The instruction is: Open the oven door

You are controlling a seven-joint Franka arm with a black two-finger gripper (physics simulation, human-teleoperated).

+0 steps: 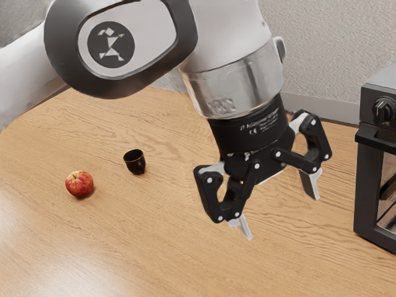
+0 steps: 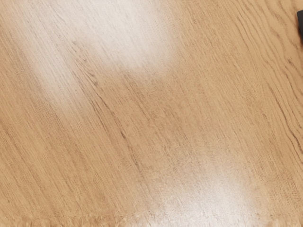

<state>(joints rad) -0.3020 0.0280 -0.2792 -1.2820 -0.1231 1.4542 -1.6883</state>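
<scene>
My gripper (image 1: 279, 214) hangs over the table in the exterior view, its two fingers wide apart with nothing between them. The black oven (image 1: 367, 185) stands at the exterior view's right edge, partly cut off, across a gap from my gripper. A dark handle bar (image 1: 375, 141) juts out near the top of its front, below a round knob (image 1: 383, 109). How the oven door stands is hard to tell from the part in sight. In the wrist view a small dark piece (image 2: 300, 26) lies at the edge, too little of it to name.
The wooden table (image 1: 154, 247) carries a red apple (image 1: 79, 184) and a small black cup (image 1: 134, 161) toward the exterior view's left, on the far side of my gripper from the oven. A textured wall (image 1: 334, 55) rises behind the table.
</scene>
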